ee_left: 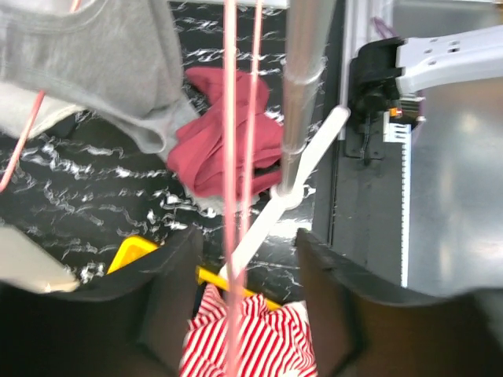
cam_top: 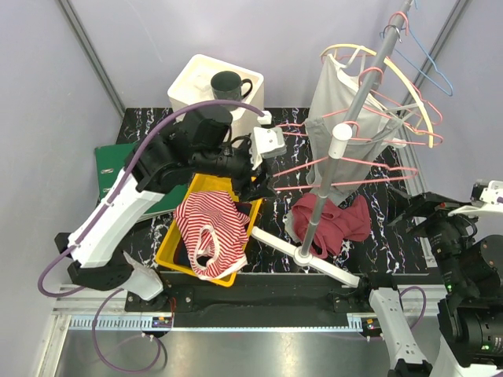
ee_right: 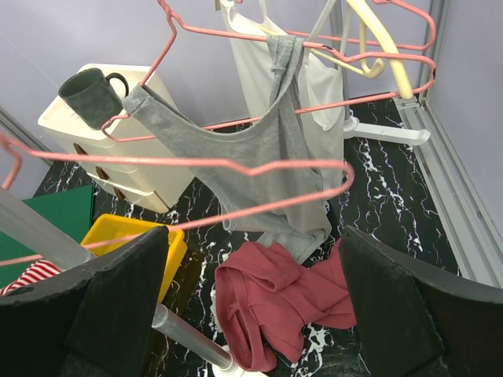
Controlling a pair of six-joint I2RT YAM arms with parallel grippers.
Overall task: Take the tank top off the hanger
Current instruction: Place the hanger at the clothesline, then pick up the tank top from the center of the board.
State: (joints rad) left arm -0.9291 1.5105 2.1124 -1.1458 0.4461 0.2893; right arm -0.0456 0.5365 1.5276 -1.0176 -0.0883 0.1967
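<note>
Striped top in yellow bin, so L gripper loose round pink hanger wire — job done there. R gripper wide open, empty — facing gray top.

The left arm stretches forward, left pincer parted; the right arm reaches forward too, right pincer spread wide.
</note>
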